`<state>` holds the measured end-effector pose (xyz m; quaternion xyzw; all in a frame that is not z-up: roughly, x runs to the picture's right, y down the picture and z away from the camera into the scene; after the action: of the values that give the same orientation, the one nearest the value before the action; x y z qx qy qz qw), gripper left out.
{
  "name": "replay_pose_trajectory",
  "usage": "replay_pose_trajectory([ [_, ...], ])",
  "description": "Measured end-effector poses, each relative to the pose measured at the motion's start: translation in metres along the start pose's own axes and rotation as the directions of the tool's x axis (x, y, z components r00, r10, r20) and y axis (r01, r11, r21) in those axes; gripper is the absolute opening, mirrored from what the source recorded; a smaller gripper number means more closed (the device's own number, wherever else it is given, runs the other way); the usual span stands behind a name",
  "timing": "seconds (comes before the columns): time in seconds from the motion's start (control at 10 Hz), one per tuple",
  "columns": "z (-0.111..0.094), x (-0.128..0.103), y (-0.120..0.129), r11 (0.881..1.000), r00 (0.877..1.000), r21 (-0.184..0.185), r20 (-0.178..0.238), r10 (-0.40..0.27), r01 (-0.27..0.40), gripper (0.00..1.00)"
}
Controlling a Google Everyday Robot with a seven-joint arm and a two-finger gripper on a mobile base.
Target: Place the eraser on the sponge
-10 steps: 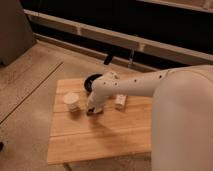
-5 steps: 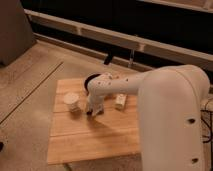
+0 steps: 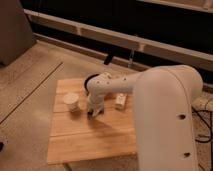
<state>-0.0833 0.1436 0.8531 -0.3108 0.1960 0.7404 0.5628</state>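
My gripper point(image 3: 93, 111) points down at the wooden table point(image 3: 85, 142), its tip at or just above the boards near the table's middle. The white arm point(image 3: 160, 105) reaches to it from the right and fills the right side of the camera view. A small pale rectangular block point(image 3: 120, 101) lies on the table just right of the gripper, apart from it. I cannot tell whether this block is the eraser or the sponge. No other such object shows; anything under the gripper's tip is hidden.
A white cup point(image 3: 71, 102) stands upright left of the gripper. A dark round object point(image 3: 90, 81) sits behind the arm near the table's far edge. A speckled floor surrounds the table, and a dark wall with a pale rail runs behind it.
The arm's big white segment has shifted left and now fills less of the right side. The gripper stays over the same spot between cup and block.
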Motion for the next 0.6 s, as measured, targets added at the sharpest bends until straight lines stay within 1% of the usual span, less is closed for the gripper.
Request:
replay_pose_trajectory([
  [0.1,0.0003,-0.0005,0.0004,1.000,1.000,0.001,-0.002,0.001,-0.001,0.71],
  [0.2,0.0002,-0.0013,0.0005,1.000,1.000,0.002,-0.003,0.001,-0.001,0.75],
  [0.6,-0.0052,-0.0056,0.0014,1.000,1.000,-0.001,0.006,0.004,-0.004,0.76],
])
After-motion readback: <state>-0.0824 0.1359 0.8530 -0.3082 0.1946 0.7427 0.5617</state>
